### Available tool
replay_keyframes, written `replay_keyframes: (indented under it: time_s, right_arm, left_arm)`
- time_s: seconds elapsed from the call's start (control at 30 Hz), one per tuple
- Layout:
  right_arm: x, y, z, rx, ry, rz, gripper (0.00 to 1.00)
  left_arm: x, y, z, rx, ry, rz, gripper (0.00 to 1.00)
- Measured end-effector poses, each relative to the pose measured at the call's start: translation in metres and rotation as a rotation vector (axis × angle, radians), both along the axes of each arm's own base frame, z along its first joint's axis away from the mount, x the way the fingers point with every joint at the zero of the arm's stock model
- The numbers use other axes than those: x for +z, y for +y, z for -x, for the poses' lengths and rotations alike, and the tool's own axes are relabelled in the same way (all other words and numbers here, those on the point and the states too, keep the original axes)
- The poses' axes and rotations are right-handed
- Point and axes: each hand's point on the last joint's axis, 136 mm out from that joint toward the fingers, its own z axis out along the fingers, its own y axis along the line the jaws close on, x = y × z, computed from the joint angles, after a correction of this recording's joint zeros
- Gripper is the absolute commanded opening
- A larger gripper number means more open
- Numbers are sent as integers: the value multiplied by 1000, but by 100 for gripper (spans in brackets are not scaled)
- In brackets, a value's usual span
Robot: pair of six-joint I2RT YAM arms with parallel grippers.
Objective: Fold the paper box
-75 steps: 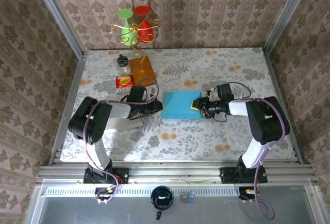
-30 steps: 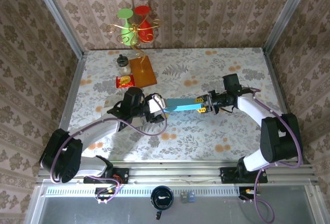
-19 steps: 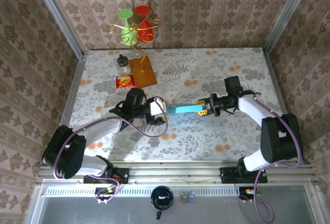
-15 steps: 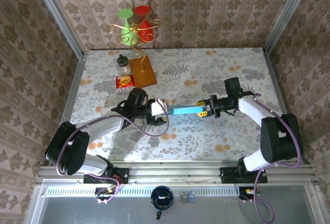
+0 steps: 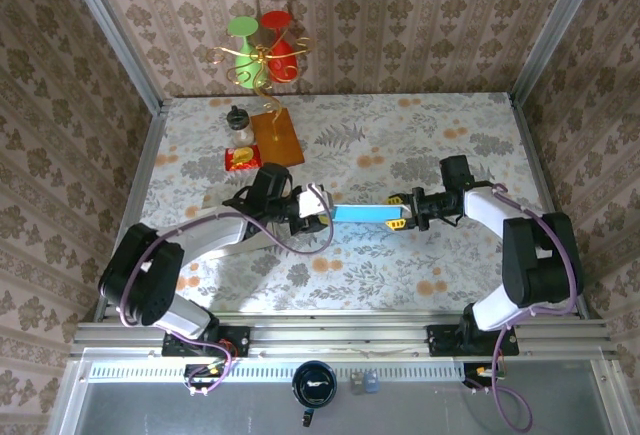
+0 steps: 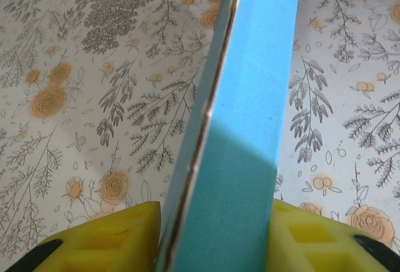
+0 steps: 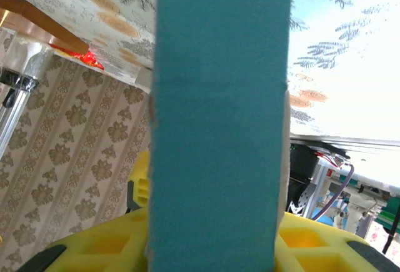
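The blue paper box (image 5: 362, 214) lay flat and wide on the table (image 5: 450, 125) before. Now it looks like a thin blue strip from the top, and it has slid a little toward the right. The left arm has swung its elbow out to the side and reaches in low.

The box is near the middle of the table, between the 2 claws. The left claw (image 5: 318, 205) has the left end of the box. From the left wrist, its yellow fingers (image 6: 112, 241) sit on both sides of the blue box (image 6: 250, 128) and press on it, so it is pinching the box. The right claw (image 5: 398, 212) has the right end. From the right wrist, its yellow fingers (image 7: 106, 247) sit on both sides of the box (image 7: 219, 128) too, so it is pinching the box as well. Whether the box touches the table I cannot tell.

At the back left of the table are a small jar (image 5: 238, 123), an orange board (image 5: 277, 138) just beside it, and a red packet (image 5: 241, 159) in front of the jar. They are well apart from the box.
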Motion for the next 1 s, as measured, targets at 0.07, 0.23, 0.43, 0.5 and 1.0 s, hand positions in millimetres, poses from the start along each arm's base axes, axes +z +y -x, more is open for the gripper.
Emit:
replay_keyframes:
  time_s: [0.07, 0.23, 0.43, 0.5, 1.0]
  right_arm:
    - [-4, -1, -2, -5, 7, 0, 46]
    - [-8, -9, -7, -25, 13, 4, 55]
    - [-2, -32, -28, -81, -59, 58, 59]
    - [2, -42, -33, -112, -94, 96, 59]
    - [82, -65, 6, -270, -662, 586, 44]
  left_arm:
    - [1, -2, -1, 1, 14, 6, 38]
    - [4, -6, -1, -12, 83, 7, 34]
    - [3, -7, 1, 6, 152, -2, 34]
    - [3, -6, 0, 22, 169, -1, 33]
    - [2, -12, -6, 160, 243, -29, 32]
